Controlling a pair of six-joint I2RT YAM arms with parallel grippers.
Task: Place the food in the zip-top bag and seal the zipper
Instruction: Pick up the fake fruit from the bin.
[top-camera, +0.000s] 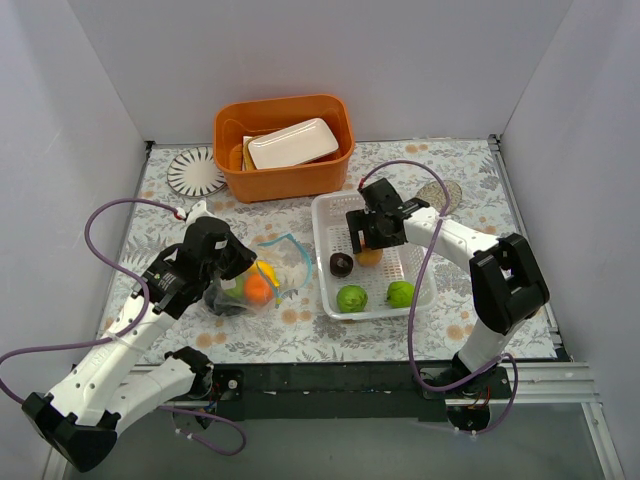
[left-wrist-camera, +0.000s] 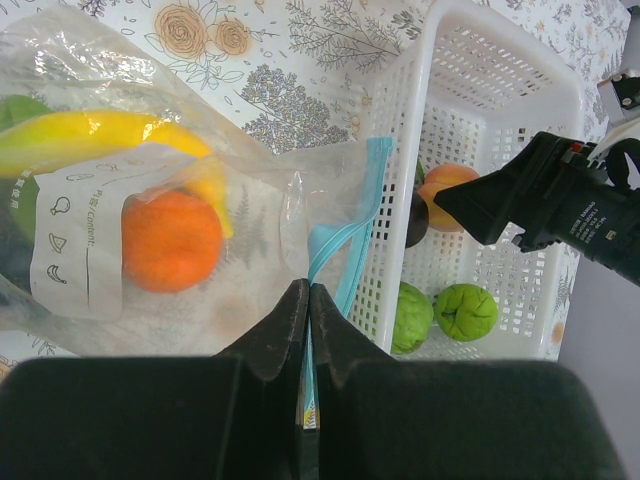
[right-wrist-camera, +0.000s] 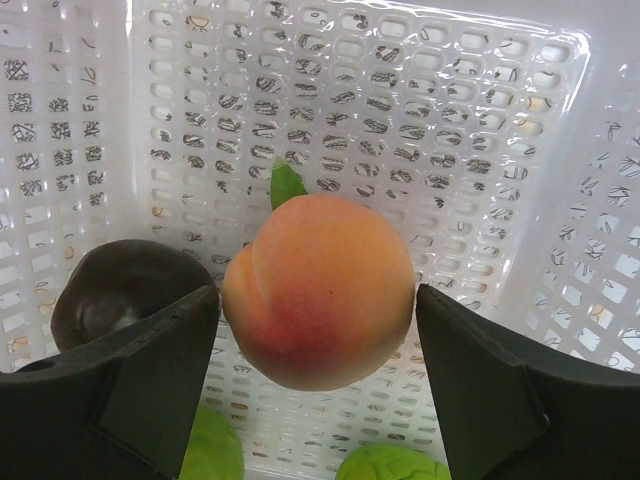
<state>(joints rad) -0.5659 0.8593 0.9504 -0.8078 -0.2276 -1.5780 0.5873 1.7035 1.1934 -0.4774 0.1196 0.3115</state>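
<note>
Right wrist view, peach (right-wrist-camera: 320, 290) between pincer (right-wrist-camera: 318, 370) fingers, plum (right-wrist-camera: 120, 300) beside

limes (right-wrist-camera: 390, 465) cut by bottom edge, plum (right-wrist-camera: 120, 300) half behind pincer finger

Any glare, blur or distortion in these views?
Top external: even light, soft shadows, sharp. Left wrist: glare streaks on the zip-top bag, its closed claw blurred up close. Right wrist: peach sharp between the open claw fingers, basket lines bow outward.
</note>
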